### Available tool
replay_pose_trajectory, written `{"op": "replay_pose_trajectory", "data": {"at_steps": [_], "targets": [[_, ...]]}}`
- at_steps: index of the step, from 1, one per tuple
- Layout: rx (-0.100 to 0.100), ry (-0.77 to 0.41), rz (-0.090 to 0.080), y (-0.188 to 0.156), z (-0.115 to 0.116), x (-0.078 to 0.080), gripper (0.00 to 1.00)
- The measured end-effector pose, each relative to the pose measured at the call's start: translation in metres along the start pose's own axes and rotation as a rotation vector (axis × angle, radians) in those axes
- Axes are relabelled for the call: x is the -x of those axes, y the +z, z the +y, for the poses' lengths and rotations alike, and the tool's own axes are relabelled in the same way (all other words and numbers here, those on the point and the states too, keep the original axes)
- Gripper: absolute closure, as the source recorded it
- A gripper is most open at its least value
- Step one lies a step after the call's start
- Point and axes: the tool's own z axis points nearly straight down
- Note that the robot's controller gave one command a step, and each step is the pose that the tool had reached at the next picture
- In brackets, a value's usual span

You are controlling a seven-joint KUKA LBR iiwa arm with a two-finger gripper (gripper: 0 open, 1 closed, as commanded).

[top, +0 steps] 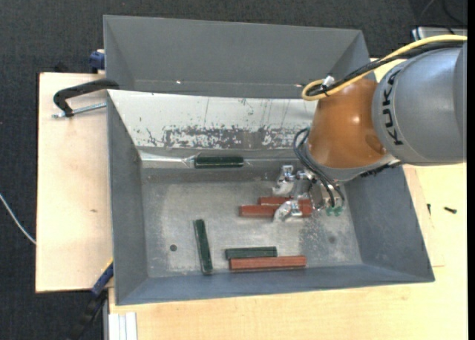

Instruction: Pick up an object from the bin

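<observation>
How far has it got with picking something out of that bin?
Done: nothing lifted yet; the reddish-brown bars lie on the floor of the bin. In hand: the jaws are down at those bars' end on the view's right; whether they grip one I cannot tell. Left: a firm hold, then lifting it clear.

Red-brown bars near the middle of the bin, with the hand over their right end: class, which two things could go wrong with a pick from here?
1. What look like two red-brown bars lie close together under the hand, so it may catch both, or push one aside.
2. The hand is at their right end, not their middle, so a lifted bar could tilt and slip out.
</observation>
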Motion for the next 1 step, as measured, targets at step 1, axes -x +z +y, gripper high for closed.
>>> {"op": "replay_pose_trajectory", "data": {"at_steps": [1], "targets": [[0.004, 0.0, 0.009, -0.0168, 0.0015, -0.0017, 1.0]]}}
